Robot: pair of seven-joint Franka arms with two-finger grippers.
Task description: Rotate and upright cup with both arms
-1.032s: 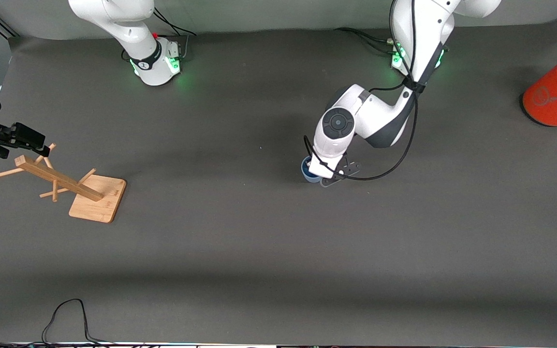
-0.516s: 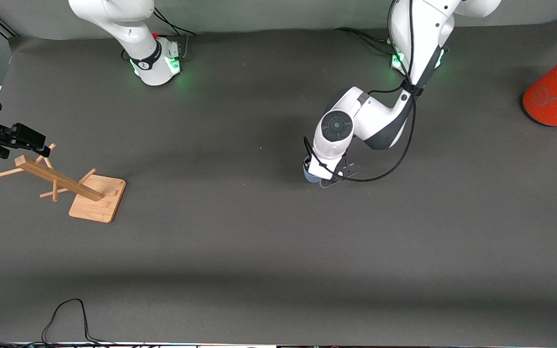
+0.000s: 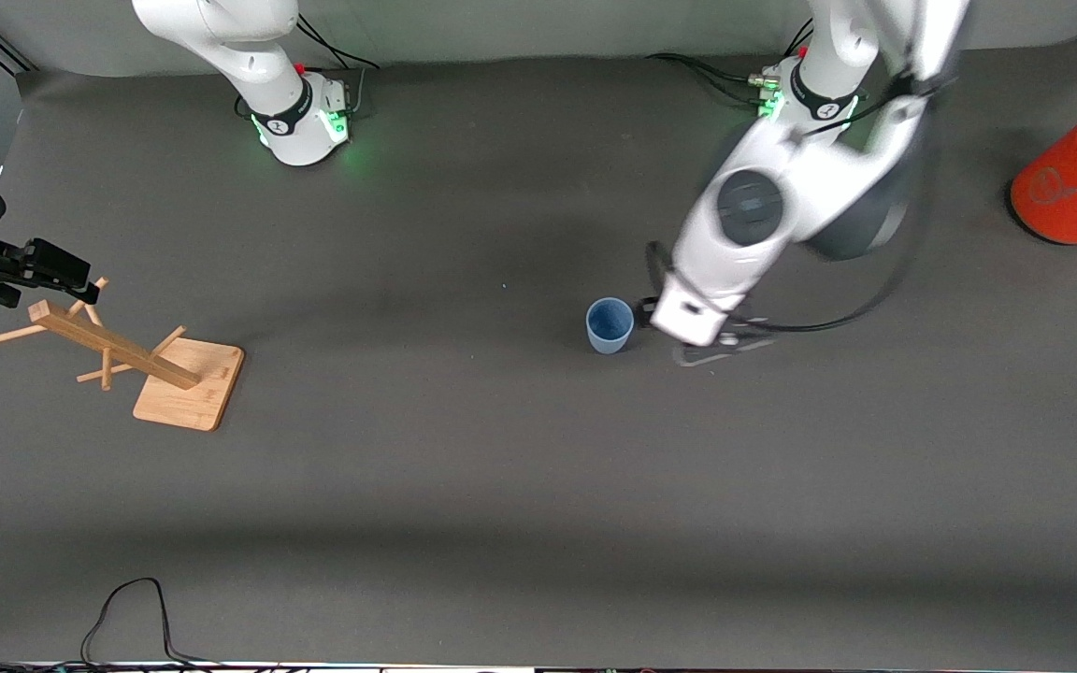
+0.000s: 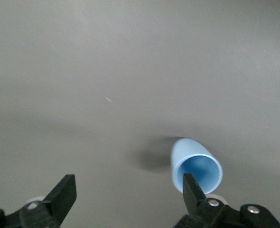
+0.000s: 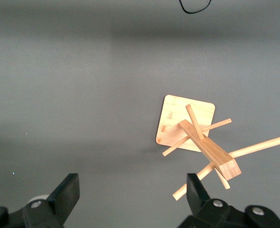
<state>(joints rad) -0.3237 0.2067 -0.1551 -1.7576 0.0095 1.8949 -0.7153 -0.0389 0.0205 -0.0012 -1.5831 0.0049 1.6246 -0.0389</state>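
Note:
The pale-blue cup (image 3: 610,325) stands upright on the dark mat near the middle of the table, its darker blue inside facing up. My left gripper (image 3: 688,327) hangs well above the mat beside the cup, toward the left arm's end, and is blurred by motion. In the left wrist view the left gripper (image 4: 129,194) is open and empty, and the cup (image 4: 196,167) sits just past one fingertip (image 4: 191,187). My right gripper (image 3: 43,266) waits over the wooden rack at the right arm's end; in the right wrist view it (image 5: 133,194) is open and empty.
A wooden peg rack (image 3: 188,383) on a square base stands at the right arm's end, also in the right wrist view (image 5: 185,123). A large orange cylinder with a grey top (image 3: 1071,182) lies at the left arm's end. A black cable (image 3: 127,608) loops near the front edge.
My left gripper has let go of the cup and swung away toward the left arm's end. The cup stays upright where it was. The right arm has not moved.

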